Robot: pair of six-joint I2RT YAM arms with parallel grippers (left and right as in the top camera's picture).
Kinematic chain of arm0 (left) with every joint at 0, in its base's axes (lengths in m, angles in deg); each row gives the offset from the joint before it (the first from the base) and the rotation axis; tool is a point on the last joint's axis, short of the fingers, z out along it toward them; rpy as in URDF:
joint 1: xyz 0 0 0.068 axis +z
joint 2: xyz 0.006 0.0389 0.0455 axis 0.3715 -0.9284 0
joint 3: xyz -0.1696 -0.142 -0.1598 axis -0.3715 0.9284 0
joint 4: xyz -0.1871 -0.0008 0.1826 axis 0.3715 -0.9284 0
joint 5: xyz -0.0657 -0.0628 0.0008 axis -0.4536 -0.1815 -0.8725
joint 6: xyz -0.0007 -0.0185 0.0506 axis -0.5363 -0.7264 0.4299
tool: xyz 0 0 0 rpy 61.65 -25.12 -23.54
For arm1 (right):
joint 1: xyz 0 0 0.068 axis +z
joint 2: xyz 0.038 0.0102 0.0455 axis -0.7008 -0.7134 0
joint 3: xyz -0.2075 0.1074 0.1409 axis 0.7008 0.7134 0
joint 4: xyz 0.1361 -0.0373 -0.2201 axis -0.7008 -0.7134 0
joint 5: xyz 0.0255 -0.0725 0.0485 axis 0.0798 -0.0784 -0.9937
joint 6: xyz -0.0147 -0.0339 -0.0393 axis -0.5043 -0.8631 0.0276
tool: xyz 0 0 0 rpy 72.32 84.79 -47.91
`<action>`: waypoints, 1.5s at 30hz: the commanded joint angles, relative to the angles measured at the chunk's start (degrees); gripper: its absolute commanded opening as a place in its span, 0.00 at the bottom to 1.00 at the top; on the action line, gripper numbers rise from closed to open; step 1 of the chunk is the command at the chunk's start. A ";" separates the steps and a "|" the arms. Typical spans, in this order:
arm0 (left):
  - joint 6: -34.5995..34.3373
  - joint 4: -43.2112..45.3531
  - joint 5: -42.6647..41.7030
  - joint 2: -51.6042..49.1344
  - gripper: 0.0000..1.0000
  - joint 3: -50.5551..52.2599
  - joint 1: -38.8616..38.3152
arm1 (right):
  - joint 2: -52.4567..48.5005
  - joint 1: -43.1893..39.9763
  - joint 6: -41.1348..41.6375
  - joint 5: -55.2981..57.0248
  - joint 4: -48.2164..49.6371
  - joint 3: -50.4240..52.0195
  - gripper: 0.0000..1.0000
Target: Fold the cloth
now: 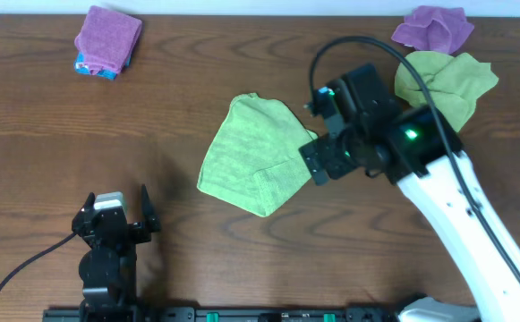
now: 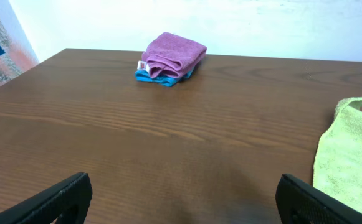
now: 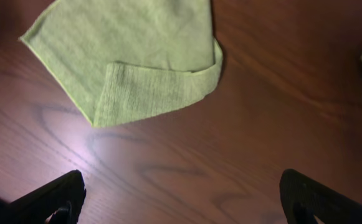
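Since the cloth [image 1: 252, 154] is lying diagonal mid-bench [image 1: 45, 134], just beside the right end effector [image 1: 313, 132], I'm favouring that arm; both are gaping wide, empty, w/ the left end effector [image 1: 118, 213] sitting well apart.

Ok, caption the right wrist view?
Open right gripper beside the lime-green microfibre cloth, one corner folded over, on the brown wooden table.

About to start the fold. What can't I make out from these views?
- Overhead: the cloth has its right corner covered by the right claw and arm.
- Its tag: shows in no view.
- Left wrist: the cloth is cut off by the right frame edge.
- Blue item under the purple cloth: mostly covered in both views.
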 commanded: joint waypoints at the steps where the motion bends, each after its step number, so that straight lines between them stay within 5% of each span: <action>1: 0.81 -0.44 1.01 0.33 0.95 1.60 0.35 | 4.11 -2.21 1.62 0.50 1.42 2.93 0.99; 16: 0.81 -0.44 1.01 0.33 0.95 1.60 0.35 | -4.92 -9.03 -0.17 -6.69 8.00 8.07 0.99; 22: 0.81 -0.44 1.01 0.33 0.95 1.60 0.35 | -12.11 -8.98 -0.20 -8.37 16.65 8.07 0.91; 32: 0.81 -0.44 1.01 0.33 0.95 1.60 0.35 | -23.54 -9.09 -0.81 -8.81 22.99 8.04 0.67; 38: 0.81 -0.44 1.01 0.33 0.95 1.60 0.35 | -29.83 -9.09 -0.74 -9.70 24.33 8.04 0.63; 45: 0.81 -0.44 1.01 0.33 0.95 1.60 0.35 | -32.39 -9.22 -0.79 -10.03 25.64 8.04 0.29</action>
